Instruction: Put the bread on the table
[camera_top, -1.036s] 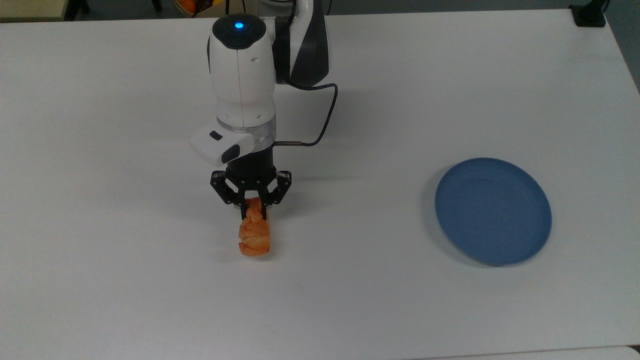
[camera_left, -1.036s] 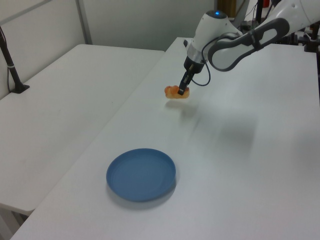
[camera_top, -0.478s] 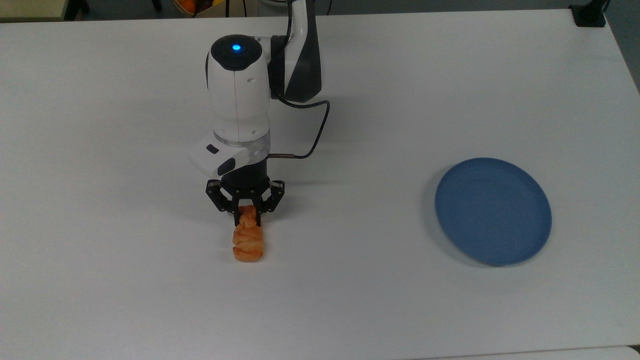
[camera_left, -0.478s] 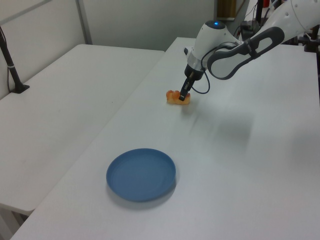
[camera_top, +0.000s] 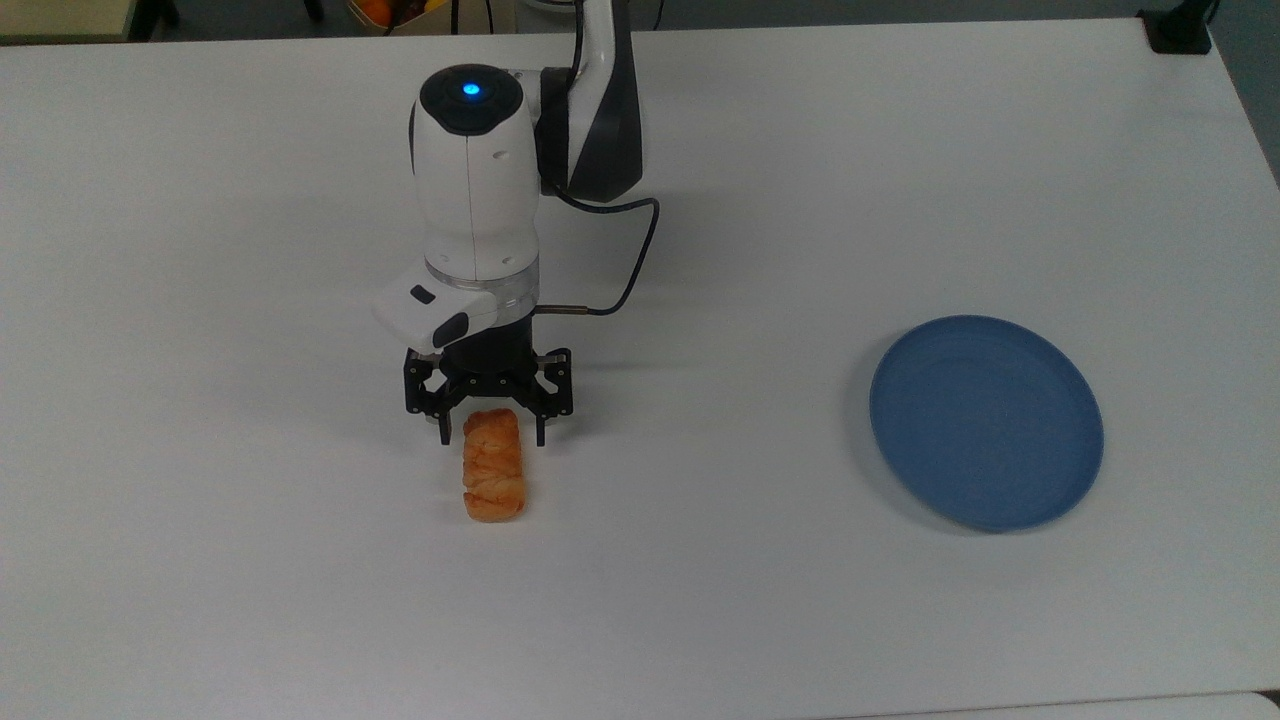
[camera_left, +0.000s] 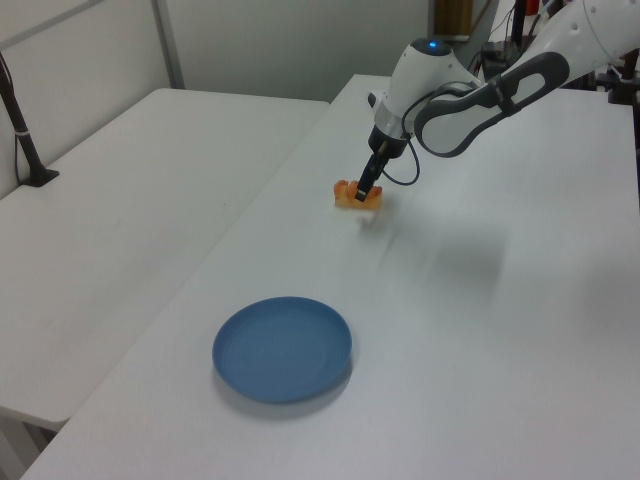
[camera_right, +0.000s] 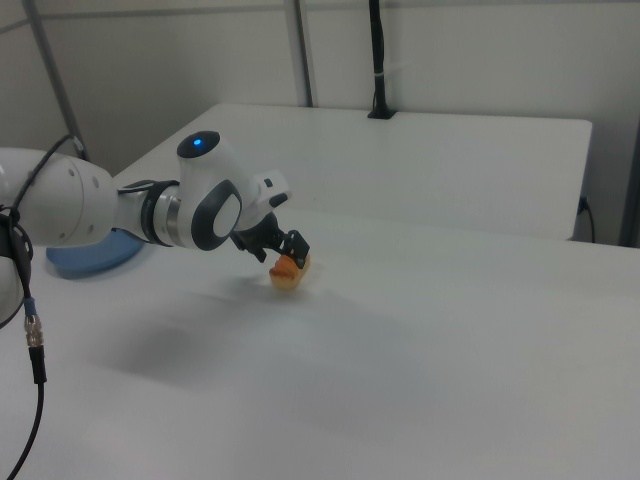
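Note:
The bread (camera_top: 493, 465), a small golden-orange braided roll, lies flat on the white table (camera_top: 250, 560) left of centre in the top view. My gripper (camera_top: 490, 432) stands over the roll's far end with its black fingers (camera_top: 443, 428) spread apart, one on each side of the roll and off it. The left view shows the bread (camera_left: 350, 195) on the tabletop under the gripper (camera_left: 364, 193). From the right view, the bread (camera_right: 286, 274) rests just below the gripper (camera_right: 288, 252).
A round blue plate (camera_top: 986, 421) sits bare on the table at the top view's right, far from the roll. A black cable (camera_top: 640, 255) loops off the wrist. A second white table (camera_left: 110, 200) adjoins in the left view.
The fingers have spread and let go of the bread. The roll, held tilted above the surface a second ago, came down and now lies flat on the table.

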